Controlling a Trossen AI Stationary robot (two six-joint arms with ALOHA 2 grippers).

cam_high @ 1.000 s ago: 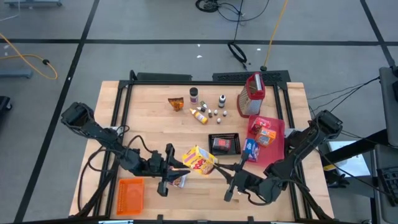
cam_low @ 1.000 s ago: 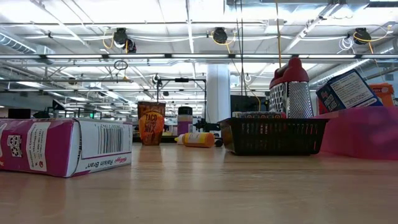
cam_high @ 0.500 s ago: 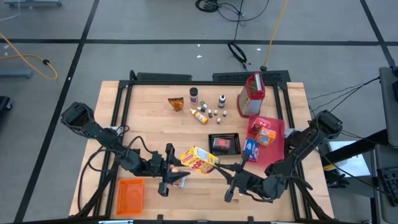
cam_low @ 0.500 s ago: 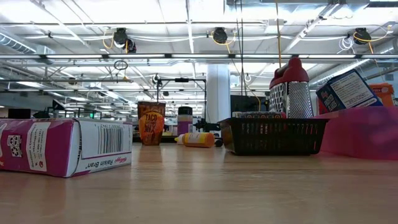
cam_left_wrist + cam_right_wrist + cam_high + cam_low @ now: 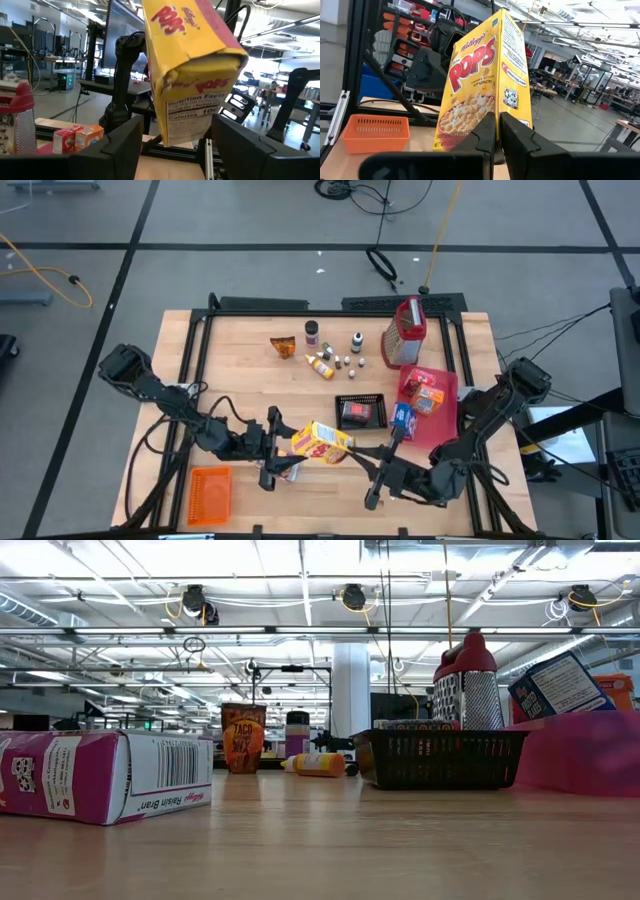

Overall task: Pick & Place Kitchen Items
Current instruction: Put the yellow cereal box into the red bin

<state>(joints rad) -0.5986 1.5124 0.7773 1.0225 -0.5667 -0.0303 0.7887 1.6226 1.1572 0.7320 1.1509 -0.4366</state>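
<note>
A yellow Pops cereal box (image 5: 322,442) hangs above the table's near middle, between my two grippers. My right gripper (image 5: 354,449) is shut on the end of the box that faces the table's right. My left gripper (image 5: 288,444) is open at the opposite end. In the left wrist view its fingers (image 5: 120,145) stand on either side of that end (image 5: 192,115), with a gap showing on at least one side. A purple Raisin Bran box (image 5: 100,775) lies flat on the table below my left gripper. My right gripper pinches the Pops box at its end edge (image 5: 496,111), where the front face meets the narrow side panel. The two fingers (image 5: 482,131) stand almost together, so only a thin part is between them. They come roughly level from the table's right. The box is clear of the table.
A black mesh basket (image 5: 360,411) sits right of centre, with a red tray (image 5: 445,385) of boxes beyond it toward the right edge. A grater (image 5: 405,335), small bottles (image 5: 335,360) and a taco packet (image 5: 283,345) stand at the far side. An orange crate (image 5: 210,492) is near left.
My left gripper has opened and let go of its end of the Pops box while staying in place. The box, still held by my right gripper, has turned a little about its length.
</note>
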